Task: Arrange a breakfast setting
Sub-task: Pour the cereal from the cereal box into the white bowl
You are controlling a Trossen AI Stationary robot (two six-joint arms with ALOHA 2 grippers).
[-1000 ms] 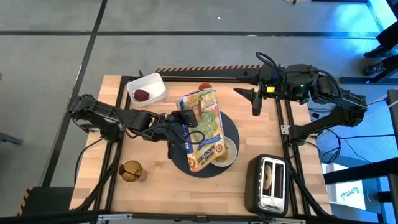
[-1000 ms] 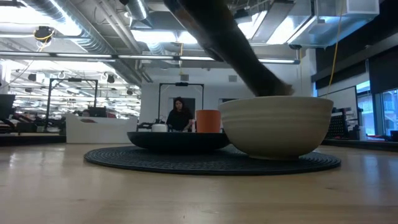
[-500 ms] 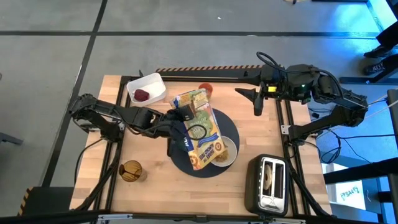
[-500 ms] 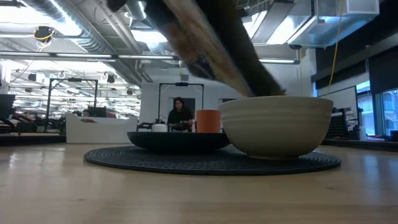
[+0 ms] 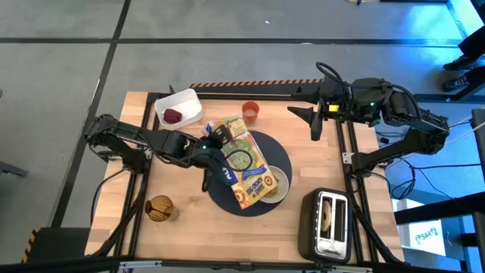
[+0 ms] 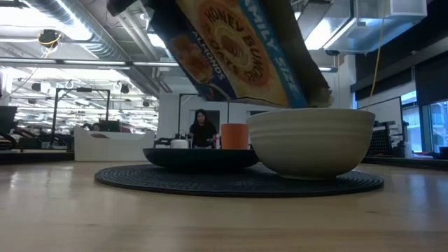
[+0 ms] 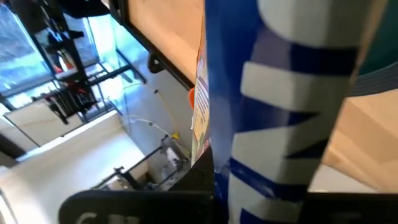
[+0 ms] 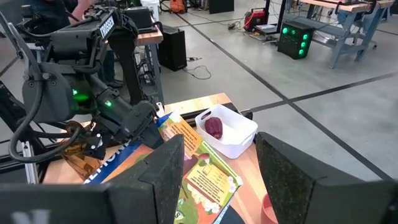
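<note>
My left gripper (image 5: 214, 144) is shut on a yellow and blue cereal box (image 5: 246, 168), held slanting above the round dark-blue placemat (image 5: 227, 199). The box's lower end is over the white bowl (image 5: 277, 186), which stands on the placemat's right part. In the low view the box (image 6: 234, 49) hangs over the bowl (image 6: 311, 143) beside the dark plate (image 6: 199, 157). The small orange cup (image 5: 250, 111) stands behind the placemat. The red fruit (image 5: 173, 115) lies in a white tub. My right gripper (image 5: 313, 129) is open and empty at the far right. No utensil shows. My left gripper holds the cereal box by its upper part (image 5: 221, 140), the end away from the bowl, coming slanted downward from the table's left. The box's blue narrow side (image 7: 280, 124) fills the middle of the wrist view, and the fingers show along the bottom edge. The box is lifted clear and tilted, its lower end (image 6: 315, 98) just above the bowl's rim.
A white tub (image 5: 179, 108) stands at the far left. A black toaster (image 5: 327, 225) with something tan in its slot stands at the near right. A small amber thing (image 5: 159, 207) stands at the near left. Bare wood lies along the near edge (image 5: 227, 235).
My left gripper has turned the cereal box. Its upper end has swung toward the table's left and uncovered the orange cup, while its lower end has stayed over the bowl. In the low view the box's printed face has turned into sight.
</note>
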